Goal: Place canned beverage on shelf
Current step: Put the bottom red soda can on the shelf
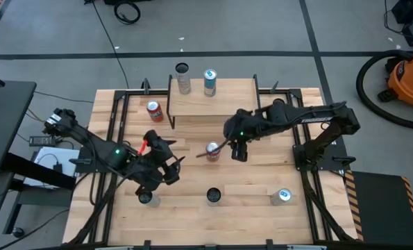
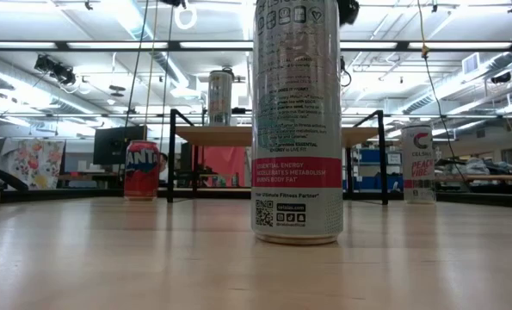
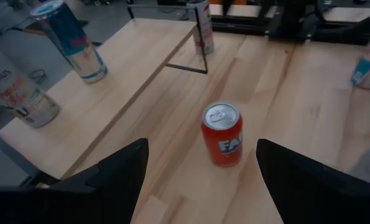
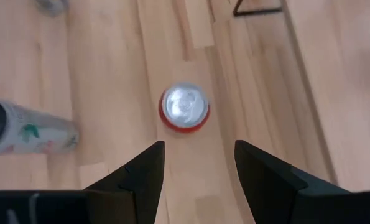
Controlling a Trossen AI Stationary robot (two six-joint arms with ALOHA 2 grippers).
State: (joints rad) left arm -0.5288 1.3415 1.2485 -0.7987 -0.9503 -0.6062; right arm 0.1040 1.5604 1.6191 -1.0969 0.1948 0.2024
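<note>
The shelf (image 1: 213,98) stands at the far middle of the table and bears a silver can (image 1: 183,78) and a blue can (image 1: 209,82). A red can (image 1: 155,111) stands upright on the table left of the shelf; in the left wrist view the can at the table's middle is ahead of my left gripper (image 3: 200,180). That gripper is open and short of the can. A red-and-white can (image 1: 212,151) stands at the table's middle. My right gripper (image 1: 237,149) hangs open above it, the can's silver top (image 4: 185,106) beyond its fingertips.
Three more cans stand upright along the near edge: one (image 1: 147,198) just below my left arm, one (image 1: 213,196) in the middle and one (image 1: 284,196) on the right. In the low view the tall middle can (image 2: 297,120) blocks the centre.
</note>
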